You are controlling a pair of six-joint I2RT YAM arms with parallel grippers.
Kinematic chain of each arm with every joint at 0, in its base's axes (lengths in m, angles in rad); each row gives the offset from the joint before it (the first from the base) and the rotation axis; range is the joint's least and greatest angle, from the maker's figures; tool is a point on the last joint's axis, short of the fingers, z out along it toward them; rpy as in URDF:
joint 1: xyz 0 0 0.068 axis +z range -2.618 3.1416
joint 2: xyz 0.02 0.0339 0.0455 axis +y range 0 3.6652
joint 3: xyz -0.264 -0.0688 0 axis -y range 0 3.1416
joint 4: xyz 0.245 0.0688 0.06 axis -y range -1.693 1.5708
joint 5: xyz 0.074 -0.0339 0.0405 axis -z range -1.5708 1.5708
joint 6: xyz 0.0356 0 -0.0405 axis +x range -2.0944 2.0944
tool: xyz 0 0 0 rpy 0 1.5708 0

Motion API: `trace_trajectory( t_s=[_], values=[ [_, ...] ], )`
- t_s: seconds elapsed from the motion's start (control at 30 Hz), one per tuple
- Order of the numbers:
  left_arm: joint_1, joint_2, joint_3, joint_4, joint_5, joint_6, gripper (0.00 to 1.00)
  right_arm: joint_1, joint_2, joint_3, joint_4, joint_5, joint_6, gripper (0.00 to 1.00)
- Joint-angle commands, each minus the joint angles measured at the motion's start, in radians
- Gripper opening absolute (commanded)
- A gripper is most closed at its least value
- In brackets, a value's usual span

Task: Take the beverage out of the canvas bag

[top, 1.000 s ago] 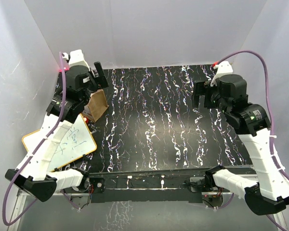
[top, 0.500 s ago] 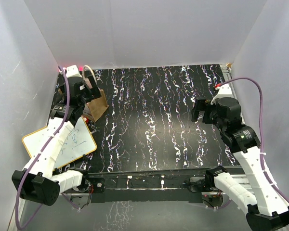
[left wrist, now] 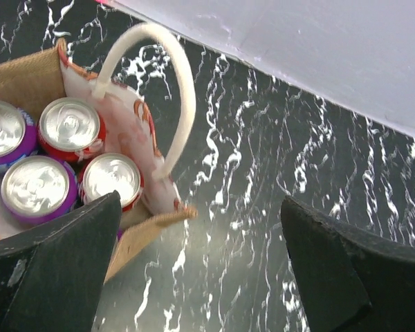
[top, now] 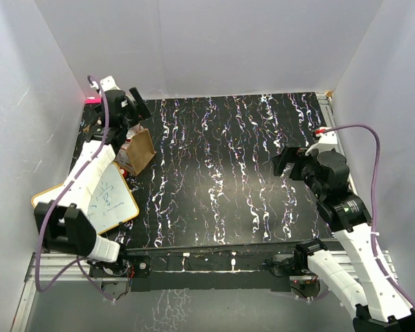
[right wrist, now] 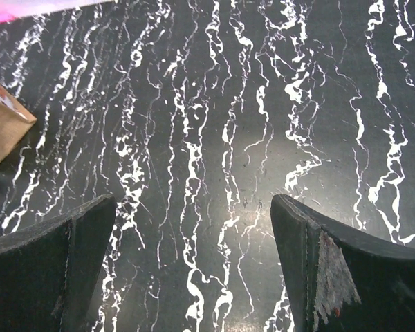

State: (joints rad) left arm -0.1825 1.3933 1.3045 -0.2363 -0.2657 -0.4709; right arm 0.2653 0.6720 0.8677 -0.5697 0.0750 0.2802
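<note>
The canvas bag (top: 140, 151) stands at the far-left part of the worktop (top: 228, 173), just beyond the far corner of the white board (top: 124, 207). Its mouth faces up. Inside it four cans (left wrist: 69, 124) stand upright and packed together, two red and two purple, their long axes vertical and their silver tops showing. The left hand (top: 135, 104) hangs above the bag's far side, released, with its jaws spread wide and nothing between them. In its wrist view the gap of the left hand (left wrist: 200, 200) looks down on bare worktop. The bag lies off to the left of that gap, and one cream rope handle (left wrist: 173, 104) arches between the cans and the hand. The right hand (top: 285, 160) is also spread and empty, well apart over the right half of the worktop, and only a corner of the bag shows at the left edge of its wrist view. The left hand is plainly the nearer one. To straddle a can from above it would need to shift toward the bag, clear of the handle.
</note>
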Motion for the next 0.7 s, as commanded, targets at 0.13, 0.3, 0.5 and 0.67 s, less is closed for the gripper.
trace_trajectory(
  t_s=[0.13, 0.3, 0.5, 0.67],
  values=[
    [0.031, 0.248, 0.159, 0.282, -0.175, 0.053, 0.97, -0.008, -0.076, -0.033, 0.132, -0.043, 0.060, 0.98],
    [0.055, 0.378, 0.297, 0.277, -0.074, 0.095, 0.92, -0.009, -0.085, -0.040, 0.131, -0.048, 0.070, 0.98],
    [0.060, 0.404, 0.341, 0.212, 0.114, 0.101, 0.49, -0.009, -0.090, -0.041, 0.129, -0.040, 0.074, 0.98],
    [0.060, 0.362, 0.318, 0.199, 0.413, 0.056, 0.27, -0.010, -0.083, -0.034, 0.128, -0.034, 0.074, 0.98]
  ],
)
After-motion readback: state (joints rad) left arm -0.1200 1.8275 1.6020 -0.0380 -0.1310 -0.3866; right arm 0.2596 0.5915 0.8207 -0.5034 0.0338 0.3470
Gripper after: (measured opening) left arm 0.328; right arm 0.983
